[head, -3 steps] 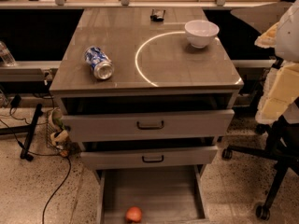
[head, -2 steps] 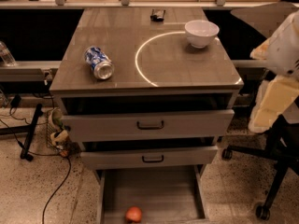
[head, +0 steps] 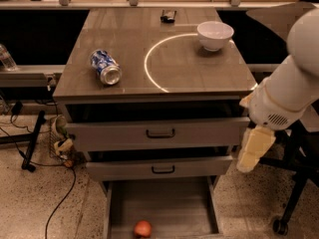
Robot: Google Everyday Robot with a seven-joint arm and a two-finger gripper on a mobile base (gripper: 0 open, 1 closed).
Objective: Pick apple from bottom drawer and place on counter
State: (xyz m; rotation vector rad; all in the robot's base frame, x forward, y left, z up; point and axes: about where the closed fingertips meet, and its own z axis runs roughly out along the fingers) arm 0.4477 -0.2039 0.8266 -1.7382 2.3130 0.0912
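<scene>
The apple (head: 142, 228) is small and red-orange. It lies on the grey floor of the open bottom drawer (head: 164, 203), near its front edge and left of centre. The counter (head: 124, 44) is a glossy grey-brown top with a white arc (head: 149, 63) marked on it. My white arm comes in from the right. My gripper (head: 254, 148) hangs as a cream piece beside the right ends of the two upper drawers, well above and to the right of the apple. It holds nothing that I can see.
A blue-white soda can (head: 105, 67) lies on its side at the counter's left. A white bowl (head: 215, 35) stands at the back right, and a small dark object (head: 168, 16) at the back. Two upper drawers (head: 159, 133) stand slightly open. Cables and a stand lie on the floor at the left; chair legs (head: 286, 203) at the right.
My arm has swung left and down, bringing the gripper from the far right edge to just beside the drawers' right side. The apple, can and bowl have not moved.
</scene>
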